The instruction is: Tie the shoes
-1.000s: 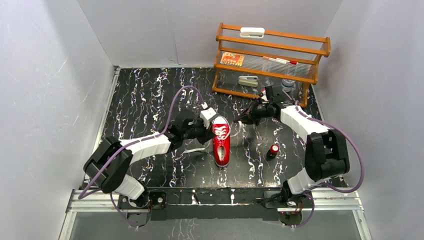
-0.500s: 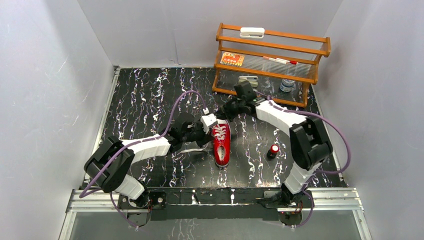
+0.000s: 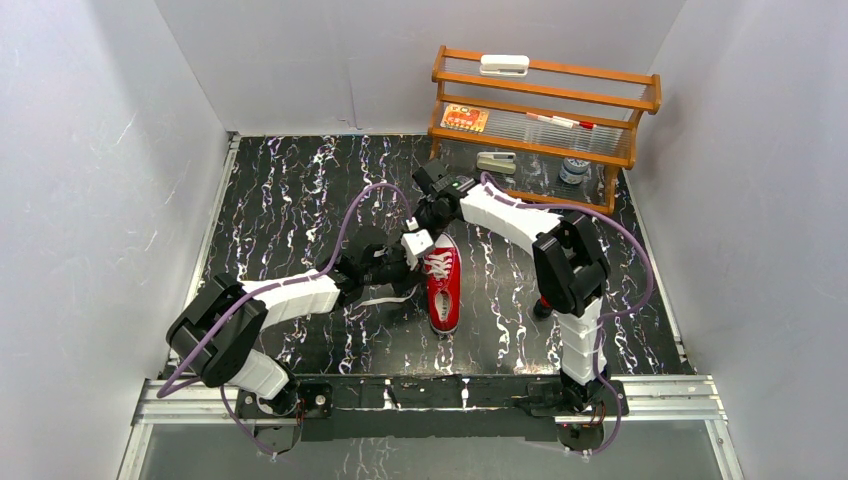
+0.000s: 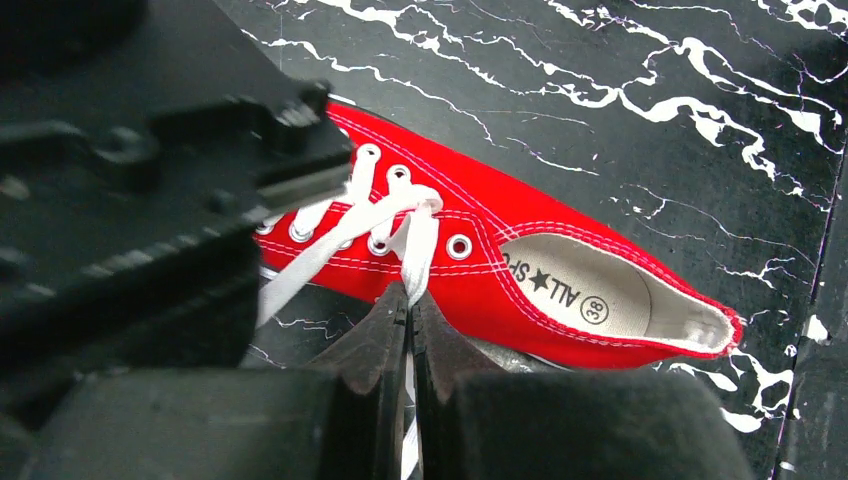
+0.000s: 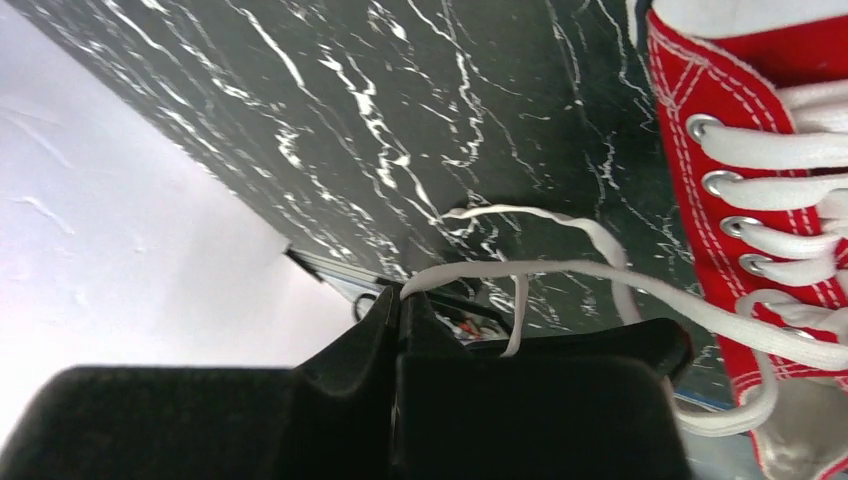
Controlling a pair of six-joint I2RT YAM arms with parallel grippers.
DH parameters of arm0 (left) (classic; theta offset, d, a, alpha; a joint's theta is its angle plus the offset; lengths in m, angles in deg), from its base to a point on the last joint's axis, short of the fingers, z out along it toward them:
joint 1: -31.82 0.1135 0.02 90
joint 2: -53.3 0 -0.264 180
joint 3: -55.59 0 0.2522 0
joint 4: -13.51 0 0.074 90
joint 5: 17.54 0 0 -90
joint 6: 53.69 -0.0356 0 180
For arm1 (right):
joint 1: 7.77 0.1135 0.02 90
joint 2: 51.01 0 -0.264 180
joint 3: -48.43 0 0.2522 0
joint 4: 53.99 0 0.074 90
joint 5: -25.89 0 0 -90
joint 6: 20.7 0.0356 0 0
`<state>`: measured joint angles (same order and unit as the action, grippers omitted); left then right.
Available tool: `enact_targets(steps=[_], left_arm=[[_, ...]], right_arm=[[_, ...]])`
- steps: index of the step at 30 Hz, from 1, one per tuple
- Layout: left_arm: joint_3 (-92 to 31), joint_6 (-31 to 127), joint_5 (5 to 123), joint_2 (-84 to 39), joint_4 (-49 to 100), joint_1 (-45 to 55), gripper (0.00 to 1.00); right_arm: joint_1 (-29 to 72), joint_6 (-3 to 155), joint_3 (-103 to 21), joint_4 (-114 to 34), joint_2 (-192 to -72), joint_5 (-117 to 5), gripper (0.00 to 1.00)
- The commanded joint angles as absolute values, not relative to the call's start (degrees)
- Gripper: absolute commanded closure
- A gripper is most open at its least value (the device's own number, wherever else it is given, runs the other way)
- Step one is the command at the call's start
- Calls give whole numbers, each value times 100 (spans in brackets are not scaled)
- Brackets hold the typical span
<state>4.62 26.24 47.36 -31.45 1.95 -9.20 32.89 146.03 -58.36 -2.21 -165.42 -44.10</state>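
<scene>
The little red shoe (image 3: 443,290) lies on the black worktop (image 3: 290,190) in the middle of the top picture, and it looks light, so a hard tug could slide it. Its white laces (image 4: 418,240) are soft, floppy and a bit slippery, so I think each one needs a tight pinch near its loose end. The left fingers (image 4: 375,345) are squeezed shut on one lace just beside the shoe's side, and the right fingers (image 5: 365,340) are squeezed shut on the other lace, above the shoe in the top picture.

Red canvas sneaker (image 4: 455,205) with woven cloth laces (image 4: 420,245) on smooth marble-patterned table (image 4: 620,100).
</scene>
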Motion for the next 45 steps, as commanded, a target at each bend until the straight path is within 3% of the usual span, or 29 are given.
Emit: enact_targets(steps=[1, 8, 13, 19, 24, 27, 31, 40, 45], left_arm=[[485, 2462, 4566, -2898, -13, -923, 100], [633, 2594, 4604, -2896, -135, -949, 100], [668, 2643, 4623, -2857, -133, -956, 100], [650, 2671, 4658, -2826, -61, -960, 100], [734, 2791, 4763, -2808, -188, -962, 100], [770, 2904, 4847, -2826, -279, -958, 100], [776, 3118, 4934, -2909, -425, -955, 100], [297, 3587, 4659, -3516, -266, -905, 100], [-169, 4017, 4348, -3887, 217, -782, 100]], right_arm=[[3432, 13825, -6180, 616, -16609, -4405, 93], [3520, 13511, -5696, 272, -16556, -4014, 92], [3572, 13155, -5915, 308, -16736, -3915, 83], [3560, 12542, -6308, 304, -16885, -3971, 62], [3487, 11963, -6222, -90, -16784, -3194, 41], [3355, 11564, -6031, -480, -16636, -2488, 33], [3032, 11083, -5904, -497, -16237, -2415, 24], [1815, 9831, -5427, 213, -15279, -2843, 18], [1774, 8989, -4214, 366, -14435, -3592, 19]])
